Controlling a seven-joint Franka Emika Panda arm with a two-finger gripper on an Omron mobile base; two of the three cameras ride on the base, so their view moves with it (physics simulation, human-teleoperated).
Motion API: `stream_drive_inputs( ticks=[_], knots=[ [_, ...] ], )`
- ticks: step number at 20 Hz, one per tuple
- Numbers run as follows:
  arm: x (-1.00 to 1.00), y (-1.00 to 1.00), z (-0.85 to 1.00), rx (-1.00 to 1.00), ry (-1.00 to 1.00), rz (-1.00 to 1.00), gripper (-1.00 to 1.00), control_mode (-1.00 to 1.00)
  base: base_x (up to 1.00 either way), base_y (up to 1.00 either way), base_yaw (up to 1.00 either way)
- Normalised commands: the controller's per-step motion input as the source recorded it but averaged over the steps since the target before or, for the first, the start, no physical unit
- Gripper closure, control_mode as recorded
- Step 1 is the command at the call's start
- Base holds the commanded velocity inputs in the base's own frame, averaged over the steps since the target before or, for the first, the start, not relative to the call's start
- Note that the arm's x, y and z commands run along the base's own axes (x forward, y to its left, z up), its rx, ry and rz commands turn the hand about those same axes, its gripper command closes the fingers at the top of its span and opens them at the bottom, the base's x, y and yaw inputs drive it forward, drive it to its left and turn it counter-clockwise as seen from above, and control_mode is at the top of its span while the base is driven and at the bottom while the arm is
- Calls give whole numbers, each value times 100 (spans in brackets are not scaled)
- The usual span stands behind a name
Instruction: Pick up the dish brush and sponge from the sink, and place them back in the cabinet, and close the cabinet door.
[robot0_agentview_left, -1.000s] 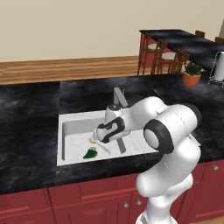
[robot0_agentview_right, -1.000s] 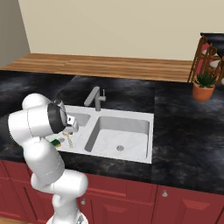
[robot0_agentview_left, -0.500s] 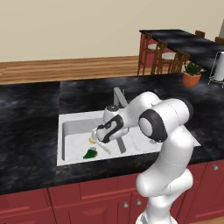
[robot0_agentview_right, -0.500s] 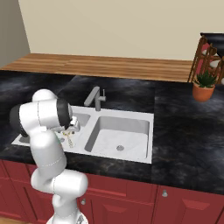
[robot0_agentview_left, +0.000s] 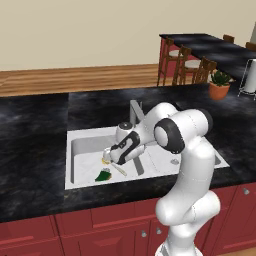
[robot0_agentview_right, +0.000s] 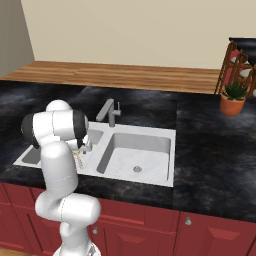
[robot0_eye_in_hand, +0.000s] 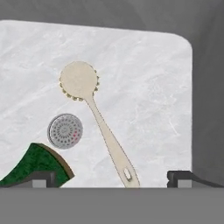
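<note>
My gripper (robot0_eye_in_hand: 113, 178) hangs over the left basin of the sink (robot0_agentview_left: 80, 145), jaws spread wide and holding nothing, because both items lie flat on the basin floor. The dish brush (robot0_eye_in_hand: 99, 119) lies just beside the drain (robot0_eye_in_hand: 65, 131), handle between my fingertips; the sponge (robot0_eye_in_hand: 37, 164) sits nearer the basin's edge.

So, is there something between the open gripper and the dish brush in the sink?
Nothing visible stands between them. In the hand view the open gripper looks down on the dish brush, which lies bare on the sink floor. The sponge lies to one side, and the drain is beside the handle.
</note>
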Motion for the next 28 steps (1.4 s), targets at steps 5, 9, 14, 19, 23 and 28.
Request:
stream_drive_inputs(
  ticks=[5, 9, 14, 19, 23, 28],
  knots=[
    [19, 4, -22, 0, 0, 0, -100, -100, 0, 0, 0],
    [9, 1, -18, 0, 0, 0, -100, -100, 0, 0, 0],
    [1, 0, -17, 0, 0, 0, -100, -100, 0, 0, 0],
    [0, 0, -9, 0, 0, 1, -100, -100, 0, 0, 0],
    [0, 0, -9, 0, 0, 1, -100, -100, 0, 0, 0],
    [0, 0, -9, 0, 0, 1, -100, -100, 0, 0, 0]
  ],
)
